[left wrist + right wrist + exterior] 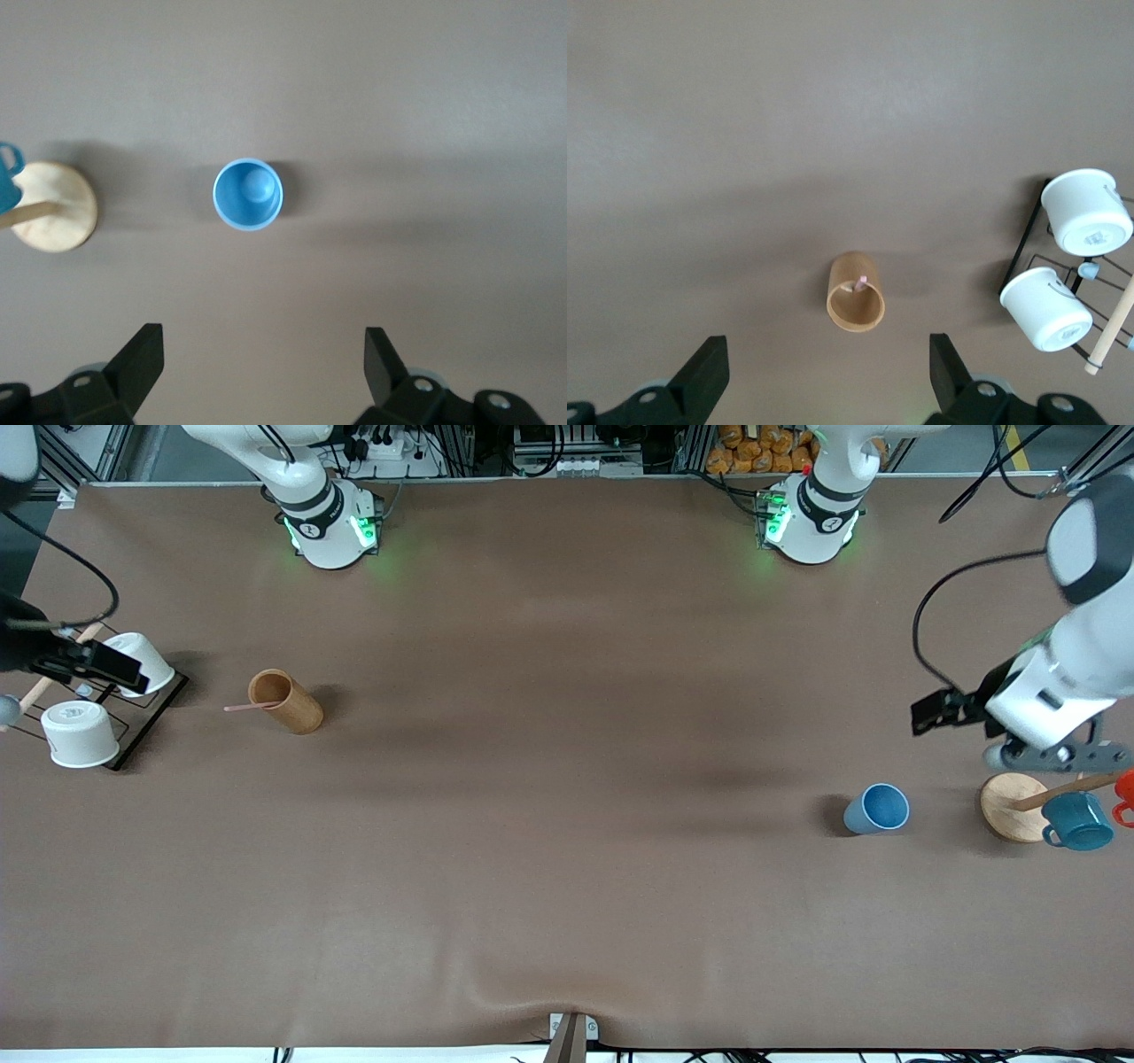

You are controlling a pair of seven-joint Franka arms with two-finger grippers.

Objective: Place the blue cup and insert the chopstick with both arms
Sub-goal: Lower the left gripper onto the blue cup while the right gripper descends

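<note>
At lower right of the front frame stands the blue cup [877, 809]; my left gripper [264, 359] hovers above, spread empty. My right gripper [828, 367], also released, overlooks the chopstick [252, 707]. Next, I judge: descend, grasp.

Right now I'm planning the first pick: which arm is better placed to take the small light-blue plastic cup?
The left arm. Its open end effector hangs near the small light-blue plastic cup at its end of the table; the right end effector is over the tan wooden cylinder.
</note>
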